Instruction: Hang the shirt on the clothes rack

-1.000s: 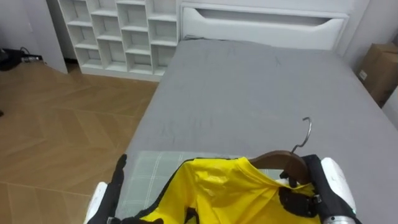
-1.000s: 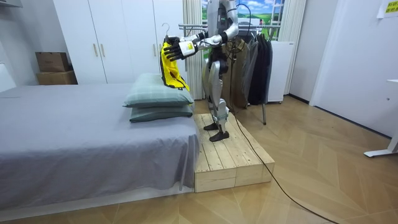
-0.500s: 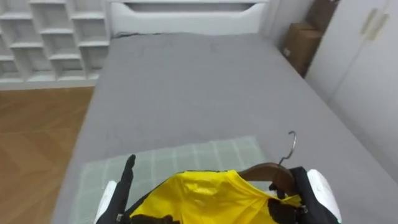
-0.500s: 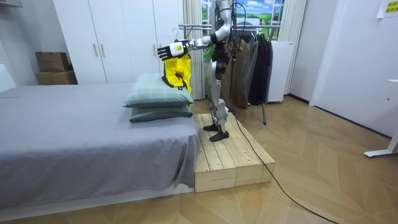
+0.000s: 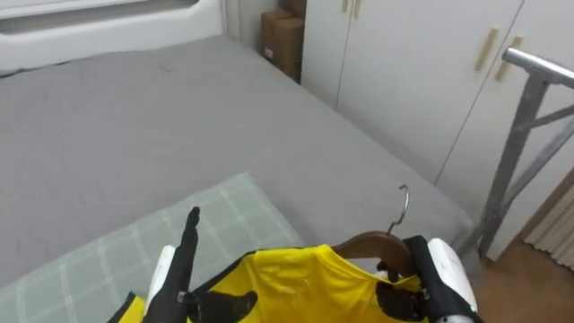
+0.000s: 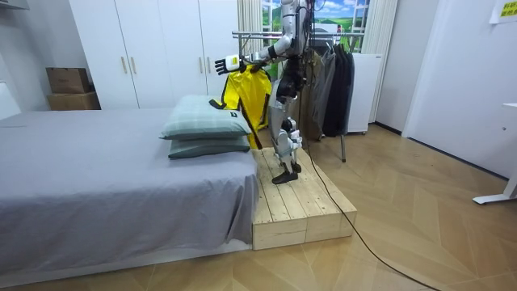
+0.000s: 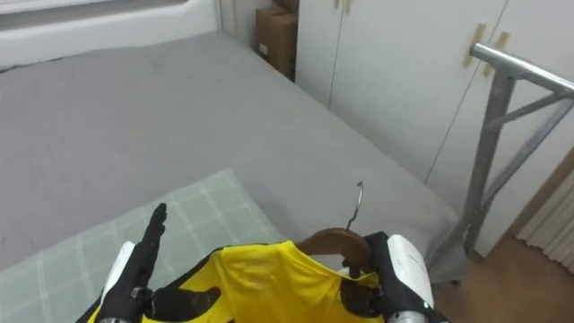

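Shirt (image 5: pixel 305 283) hangs on hanger (image 5: pixel 369 243), right hand (image 5: pixel 437 274) clenched round it, left hand (image 5: pixel 179 274) straight-fingered alongside. Rack (image 5: pixel 520 135) stands near; hooking on looks still undone.

Grey humanoid with two-tone hands
Left hand (image 5: pixel 179 283): black fingers, white wrist. Right hand (image 5: pixel 432 276): rounded white shell over black.
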{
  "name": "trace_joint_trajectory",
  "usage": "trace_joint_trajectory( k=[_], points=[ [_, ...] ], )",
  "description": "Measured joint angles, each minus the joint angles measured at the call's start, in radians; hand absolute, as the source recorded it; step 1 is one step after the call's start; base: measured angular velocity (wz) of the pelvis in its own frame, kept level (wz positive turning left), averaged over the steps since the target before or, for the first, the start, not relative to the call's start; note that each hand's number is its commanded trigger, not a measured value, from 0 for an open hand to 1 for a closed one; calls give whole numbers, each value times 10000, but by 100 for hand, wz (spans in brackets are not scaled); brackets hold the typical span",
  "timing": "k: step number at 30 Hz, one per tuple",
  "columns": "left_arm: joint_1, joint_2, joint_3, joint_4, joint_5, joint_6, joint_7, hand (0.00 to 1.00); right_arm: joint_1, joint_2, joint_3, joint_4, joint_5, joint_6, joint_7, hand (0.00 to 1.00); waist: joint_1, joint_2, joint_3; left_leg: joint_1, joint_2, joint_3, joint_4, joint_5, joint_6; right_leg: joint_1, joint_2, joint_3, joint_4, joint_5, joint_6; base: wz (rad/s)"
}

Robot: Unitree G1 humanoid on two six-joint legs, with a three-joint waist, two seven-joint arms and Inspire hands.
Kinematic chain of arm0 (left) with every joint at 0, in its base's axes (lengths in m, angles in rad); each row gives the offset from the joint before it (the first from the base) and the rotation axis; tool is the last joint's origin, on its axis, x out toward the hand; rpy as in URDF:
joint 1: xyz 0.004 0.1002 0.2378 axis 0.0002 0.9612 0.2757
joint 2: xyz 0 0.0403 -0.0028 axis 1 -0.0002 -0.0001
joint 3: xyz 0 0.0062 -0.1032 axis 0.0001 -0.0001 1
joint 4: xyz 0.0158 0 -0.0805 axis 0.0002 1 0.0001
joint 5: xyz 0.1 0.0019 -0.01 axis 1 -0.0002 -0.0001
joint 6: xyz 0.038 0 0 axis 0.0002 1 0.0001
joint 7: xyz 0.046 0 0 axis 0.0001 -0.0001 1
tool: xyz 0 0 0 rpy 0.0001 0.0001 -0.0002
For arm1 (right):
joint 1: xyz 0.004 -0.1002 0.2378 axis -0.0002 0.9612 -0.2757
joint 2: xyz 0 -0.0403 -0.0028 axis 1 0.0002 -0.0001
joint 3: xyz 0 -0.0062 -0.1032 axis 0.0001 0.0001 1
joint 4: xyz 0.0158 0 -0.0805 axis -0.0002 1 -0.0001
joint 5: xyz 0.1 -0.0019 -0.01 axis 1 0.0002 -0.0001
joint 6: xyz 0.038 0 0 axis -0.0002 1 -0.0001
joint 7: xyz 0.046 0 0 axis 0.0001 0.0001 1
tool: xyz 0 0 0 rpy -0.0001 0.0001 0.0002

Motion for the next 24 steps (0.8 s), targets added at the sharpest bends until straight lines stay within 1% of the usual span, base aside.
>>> trace_joint_trajectory(
  k=[1,2,3,4,5,6,7,8,9,10,11,12,13,14,15,16,17,18,19,20,21,22,23,24],
  points=[
    [19,-8,9,8,21,0,163,0,-103,17,0,-15,-1,-93,46,100,59,21,-11,3,139,-210,215,-17,-115,-101,132,261,163,-106,-115,-69],
    [91,-24,6,58,33,6,333,0,-211,29,11,-20,-1,-139,107,100,190,69,-10,-24,183,-810,531,-6,-153,-150,275,589,326,-198,-257,-89],
    [173,-52,5,65,25,15,398,0,-242,30,25,-20,0,-139,116,100,276,90,-18,-56,187,-1313,735,53,-240,-147,363,812,393,-234,-322,-108],
    [366,-102,2,63,22,18,519,0,-257,31,34,-97,7,-138,149,100,310,152,-71,-214,91,-2557,1078,180,-306,-141,543,1238,480,-317,-410,-115],
    [476,-187,15,64,6,32,589,0,-258,42,45,-244,3,-132,153,100,344,180,-92,-448,-75,-3685,1485,355,-195,-64,784,1890,528,-350,-443,-115],
    [505,-233,12,69,8,32,626,0,-261,48,52,-305,2,-131,156,100,462,175,-87,-516,-214,-4141,1541,368,-132,-47,828,2155,557,-342,-489,-125],
    [554,-341,-6,69,10,29,635,0,-261,81,45,-380,2,-131,169,100,519,147,-78,-599,-630,-4938,1433,331,-174,-20,859,2629,565,-318,-528,-125],
    [561,-520,2,70,-3,21,680,0,-267,103,51,-414,3,-131,174,100,607,124,-65,-807,-1070,-5790,1262,333,-180,-21,870,3037,538,-279,-540,-129],
    [562,-627,0,70,3,6,729,0,-280,76,53,-416,-8,-131,197,100,699,125,-68,-890,-1271,-6129,1082,342,-201,-46,908,3252,515,-224,-567,-140],
    [563,-753,7,65,1,-4,783,0,-292,59,46,-433,-106,-129,248,100,879,175,-137,-1048,-1578,-6743,492,398,-294,-129,1106,3821,404,-104,-569,-152],
    [534,-769,10,63,7,-35,868,0,-325,96,62,-496,-151,-126,285,100,952,191,-146,-1124,-1768,-7326,-200,505,-389,-183,1237,4312,371,-48,-567,-148],
    [495,-789,-14,63,-14,-36,950,0,-327,108,84,-579,-146,-119,284,100,877,267,-193,-1216,-1912,-7717,-814,729,-537,-177,1306,4552,272,-14,-521,-100],
    [471,-808,-33,62,-10,-40,981,0,-331,94,84,-630,-178,-103,284,100,860,260,-190,-1239,-1915,-7771,-1109,919,-566,-169,1371,4709,231,3,-500,-76],
    [413,-820,-47,62,-24,-46,989,0,-367,80,89,-802,-277,-27,284,100,818,308,-214,-1243,-1904,-7835,-1532,1563,-548,-204,1529,5011,227,0,-463,-74],
    [385,-765,-49,63,-23,-47,999,0,-363,65,88,-949,-406,-22,272,100,777,278,-253,-1106,-1930,-7782,-1707,1572,-647,-258,1554,5245,190,-18,-368,-67],
    [341,-758,-55,63,-11,-45,1002,0,-351,76,87,-1089,-449,-18,270,100,723,235,-235,-1076,-1956,-7744,-1772,1581,-651,-245,1545,5323,74,12,-316,-47],
    [242,-756,-97,63,0,-35,1004,0,-348,67,87,-1372,-495,-18,268,100,577,169,-197,-1084,-1983,-7686,-1849,1581,-649,-222,1532,5428,-207,136,-189,-24],
    [220,-755,-111,64,-6,-34,1006,0,-342,64,90,-1500,-502,-18,268,100,471,165,-185,-1088,-2005,-7684,-1867,1573,-639,-171,1513,5472,-355,196,-125,-23],
    [213,-734,-151,63,0,-26,1009,0,-290,51,87,-1693,-501,-23,232,100,286,178,-184,-1074,-2052,-7668,-1874,1518,-554,-61,1477,5577,-613,293,-18,-17],
    [217,-656,-218,64,9,-26,1013,0,-240,8,78,-1773,-486,-32,170,100,160,220,-164,-1019,-2079,-7622,-1874,1406,-438,89,1479,5604,-851,368,82,-19],
    [216,-607,-235,63,3,-26,1013,0,-232,-3,57,-1777,-488,-31,164,100,107,243,-150,-981,-2087,-7512,-1873,1344,-386,140,1467,5625,-926,397,128,-28],
    [220,-488,-229,84,-6,-26,1011,0,-215,-34,29,-1775,-487,-27,170,100,-34,237,-132,-876,-2112,-7348,-1905,1260,-299,198,1440,5799,-1060,443,207,-46],
    [221,-350,-188,145,-27,-26,1011,0,-127,-84,23,-1802,-487,-28,177,100,-55,236,-132,-770,-2130,-7121,-1981,1217,-239,243,1386,5856,-1215,501,300,-53],
    [223,-275,-178,162,-43,-26,1012,0,-37,-112,12,-1853,-488,-29,182,100,-73,237,-132,-748,-2144,-7044,-1984,1187,-205,249,1356,5847,-1289,533,342,-59]
  ],
)
